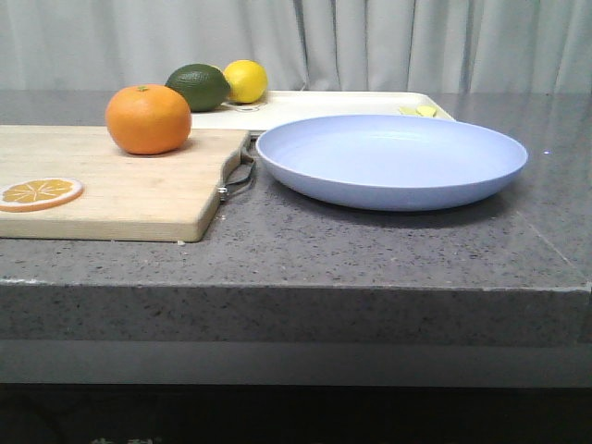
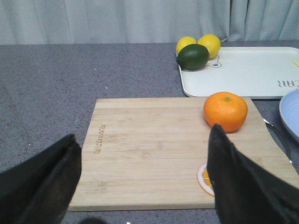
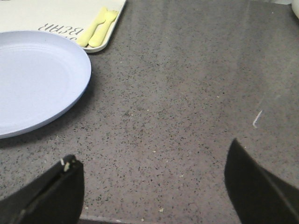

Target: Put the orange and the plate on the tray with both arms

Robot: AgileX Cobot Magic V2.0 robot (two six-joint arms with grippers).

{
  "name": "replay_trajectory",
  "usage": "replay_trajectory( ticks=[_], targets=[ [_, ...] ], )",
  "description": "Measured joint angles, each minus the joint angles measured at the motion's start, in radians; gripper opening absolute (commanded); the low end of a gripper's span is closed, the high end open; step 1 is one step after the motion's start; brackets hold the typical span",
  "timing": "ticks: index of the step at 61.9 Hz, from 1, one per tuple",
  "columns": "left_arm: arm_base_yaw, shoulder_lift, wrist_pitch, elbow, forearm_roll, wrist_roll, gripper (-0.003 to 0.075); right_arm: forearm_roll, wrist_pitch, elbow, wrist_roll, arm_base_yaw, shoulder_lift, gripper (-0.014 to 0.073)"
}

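Front view shows the orange point(image 1: 148, 118) sitting on the wooden cutting board point(image 1: 139, 199), at about ten o'clock from the plate point(image 1: 391, 160), which rests on the grey counter point(image 1: 370, 250) just beside the board's metal handle point(image 1: 239, 176). Behind both, at twelve o'clock, lies the tray point(image 1: 314, 104), carrying an avocado point(image 1: 198, 87) and two lemons point(image 1: 245, 80). The left gripper point(image 2: 145, 182) hangs spread wide over the board, gripping nothing, an orange slice point(image 2: 204, 176) beside one finger. The right gripper point(image 3: 154, 186) is equally wide apart above bare counter, empty, the plate off at ten o'clock.
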Motion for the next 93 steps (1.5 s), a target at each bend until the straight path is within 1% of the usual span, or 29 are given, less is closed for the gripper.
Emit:
replay_trajectory(
  ticks=[11,21,29,48,58,62,81,93],
  targets=[
    [-0.08,0.098,-0.027,-0.012,0.0,0.0,0.0549,0.0,0.004,0.0,0.0,0.0,0.0,0.0619],
    [-0.154,0.245,-0.053,-0.063,0.0,0.002,0.0549,0.0,0.005,0.0,0.0,0.0,0.0,0.0619],
    [-0.186,0.375,-0.078,-0.121,0.0,0.002,0.0549,0.0,0.005,0.0,0.0,0.0,0.0,0.0619],
    [-0.232,0.717,-0.095,-0.33,0.0,0.002,0.0553,0.0,0.005,0.0,0.0,0.0,0.0,0.0619],
    [-0.262,0.88,-0.07,-0.45,0.0,0.002,0.0627,0.0,0.005,0.0,0.0,0.0,0.0,0.0619],
    [-0.271,0.943,-0.067,-0.498,0.0,0.002,0.0644,0.0,0.005,0.0,0.0,0.0,0.0,0.0619],
    [-0.3,1.206,0.002,-0.684,0.013,0.002,0.0644,0.0,0.005,0.0,0.0,0.0,0.0,0.0619],
    [-0.302,1.307,0.036,-0.763,0.015,0.002,0.0644,0.0,0.005,0.0,0.0,0.0,0.0,0.0619]
  ],
)
